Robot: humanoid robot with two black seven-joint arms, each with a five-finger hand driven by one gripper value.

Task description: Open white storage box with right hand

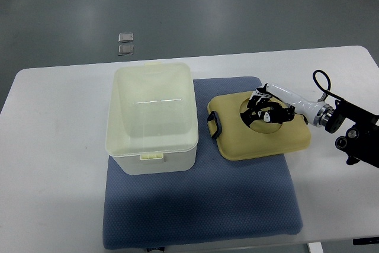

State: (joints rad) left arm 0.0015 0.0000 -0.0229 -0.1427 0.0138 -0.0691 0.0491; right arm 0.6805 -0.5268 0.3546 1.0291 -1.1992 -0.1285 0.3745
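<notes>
Already lid (260, 137) off, flat on blue mat (201, 217) just right of open white storage box (153, 119). Right hand (266, 112) on lid's recess, fingers curled, grip unclear. Best: let go cleanly, lift straight up without dragging lid.

A blue mat (195, 217) covers my white counter (53, 146) at centre; two small clear squares (125, 44) lie on the grey floor (237, 4), upper left.
</notes>
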